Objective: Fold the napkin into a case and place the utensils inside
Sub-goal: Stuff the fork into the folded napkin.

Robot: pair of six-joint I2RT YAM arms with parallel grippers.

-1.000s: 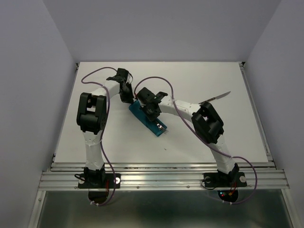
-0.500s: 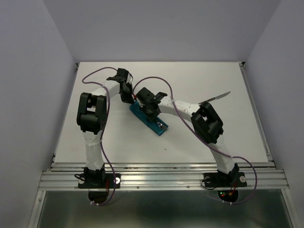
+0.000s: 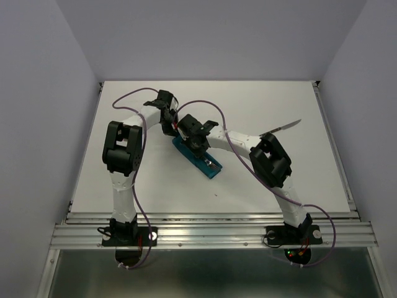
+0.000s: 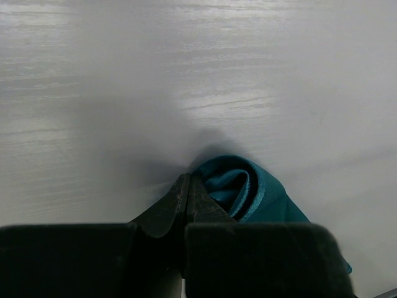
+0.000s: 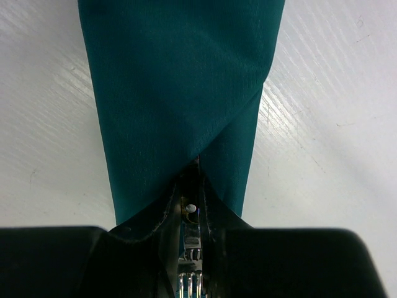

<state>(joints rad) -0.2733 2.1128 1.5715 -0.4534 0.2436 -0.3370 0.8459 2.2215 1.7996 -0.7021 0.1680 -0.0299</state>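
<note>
Now your right tool (image 5: 191, 186) is clamping the fork (image 5: 190, 284), which is poking into the teal case (image 5: 180, 93) just ahead. Your left tool (image 4: 186, 186) is sitting closed, the case's end touching its tip.

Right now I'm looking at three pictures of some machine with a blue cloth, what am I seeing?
Two robot arms bolted to a table. One picture looks down from above; the other two come from cameras on each wrist. A folded teal case lies in the middle, a knife off to the right. The right fingers grip a fork at the case's near end. The left fingers are shut against its far end; whether they pinch cloth is unclear.
</note>
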